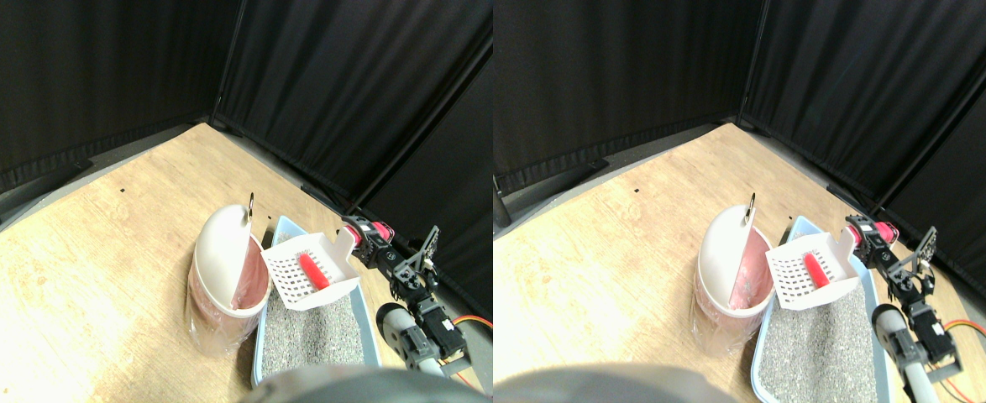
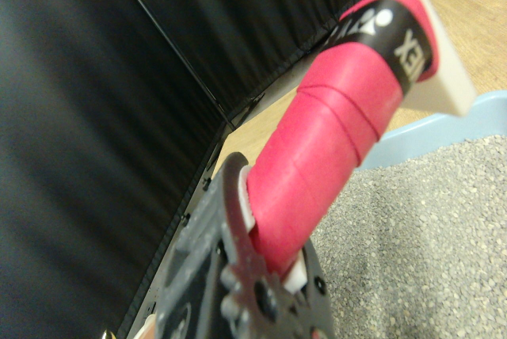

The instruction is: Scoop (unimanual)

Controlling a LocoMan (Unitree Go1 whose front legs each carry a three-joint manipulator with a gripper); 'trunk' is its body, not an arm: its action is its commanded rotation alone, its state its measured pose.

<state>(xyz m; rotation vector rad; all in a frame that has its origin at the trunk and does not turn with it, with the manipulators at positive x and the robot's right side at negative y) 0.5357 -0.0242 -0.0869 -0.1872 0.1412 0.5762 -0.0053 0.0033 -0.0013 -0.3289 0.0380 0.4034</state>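
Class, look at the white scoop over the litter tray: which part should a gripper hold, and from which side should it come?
Grip the scoop by its pink-wrapped handle, coming from the end away from the bin. The handle is thick and round and sticks out behind the slotted basket; the right gripper holds it there now.

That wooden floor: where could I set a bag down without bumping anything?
The wide bare wood left of the lidded bin, out toward the black curtains, is free. So is the far corner patch behind the bin. It is crowded on the right: bin, blue litter tray, white scoop and the robot's arm sit close together.
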